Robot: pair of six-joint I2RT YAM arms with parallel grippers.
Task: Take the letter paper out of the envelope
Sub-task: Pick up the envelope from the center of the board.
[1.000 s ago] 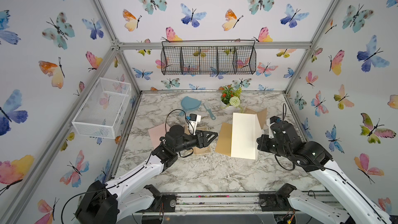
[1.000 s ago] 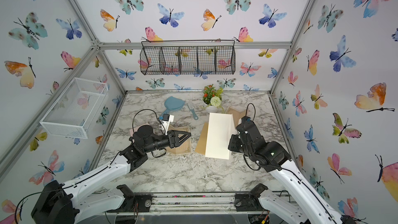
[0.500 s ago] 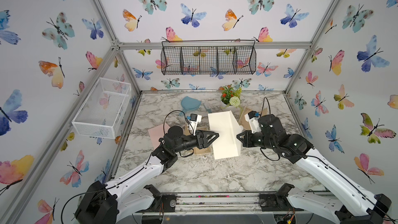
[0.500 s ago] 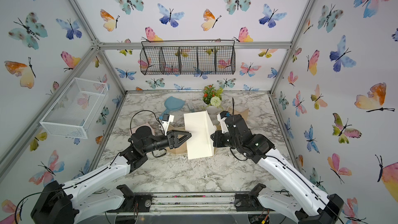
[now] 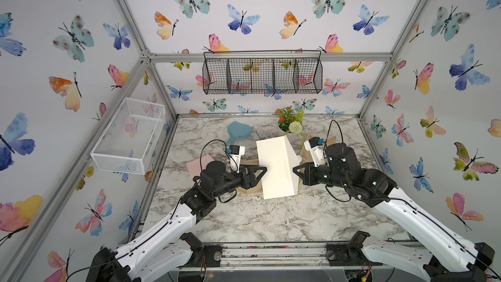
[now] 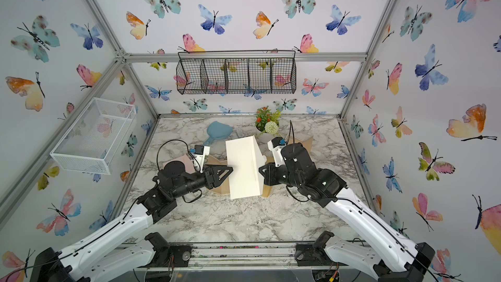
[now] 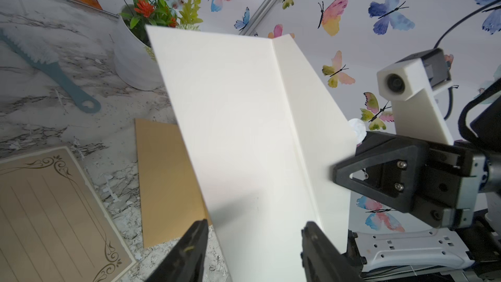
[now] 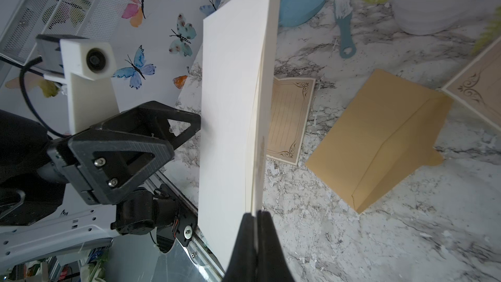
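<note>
A white envelope [image 5: 273,166] [image 6: 242,169] hangs in the air over the middle of the table, flap side turned to the right. My right gripper [image 5: 296,170] [image 8: 256,218] is shut on its right edge. In the right wrist view thin stacked layers show at that pinched edge; the letter paper itself is hidden. My left gripper [image 5: 261,175] [image 7: 256,223] is open and points at the envelope's [image 7: 257,131] flat left face, fingertips [image 8: 198,123] very close to it. I cannot tell whether they touch.
Below lie a brown envelope [image 8: 379,145] [image 7: 168,180] and tan lined sheets [image 7: 48,212] [image 8: 287,118]. A flower pot [image 5: 291,124], a blue dustpan [image 5: 240,131] and a brush [image 7: 54,74] stand behind. A pink card [image 5: 199,162] lies left. Wire baskets [image 5: 130,136] [image 5: 263,73] hang on the walls.
My right arm carried the white envelope leftward from the right side up to the left gripper's fingertips. The left arm drew back a little to the left, still open.
</note>
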